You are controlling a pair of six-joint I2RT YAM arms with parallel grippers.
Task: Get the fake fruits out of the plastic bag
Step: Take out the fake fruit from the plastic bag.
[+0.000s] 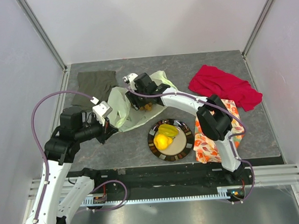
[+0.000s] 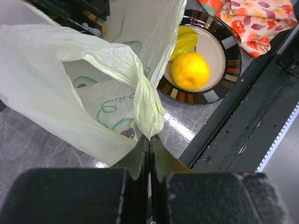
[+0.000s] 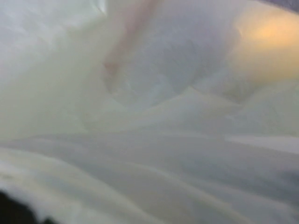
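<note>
Left hand (image 2: pixel 149 140): nearest your left wrist lens; its two dark fingers are pressed tight together, clenched on a twisted handle of the plastic bag (image 2: pixel 56 88).
Plastic bag: from that pinch it fans up and to the left in the left wrist view. Seen from above, it lies crumpled on the tabletop (image 1: pixel 272 130) between your two hands.
Right hand (image 1: pixel 144 98): pushed down into the far side of the bag. Its fingertips are buried in the film, and it is part open, not clenched.
Right wrist view: you get only blurred pale film close against the lens, with a warm orange glow at the upper right that is too blurred to name.
Plate (image 1: pixel 157 148): dark striped rim, on the tabletop just right of the bag.
Lemon (image 1: pixel 162 141): on the plate, outside the bag, apart from both hands.
Yellow-green piece (image 1: pixel 169 129): on the plate, touching the lemon's far side.
Flowered cloth (image 1: pixel 207 148): right of the plate, beneath your right arm.
Red cloth (image 1: pixel 224 86): far right.
Olive cloth (image 1: pixel 93 85): far left, beyond the bag.
</note>
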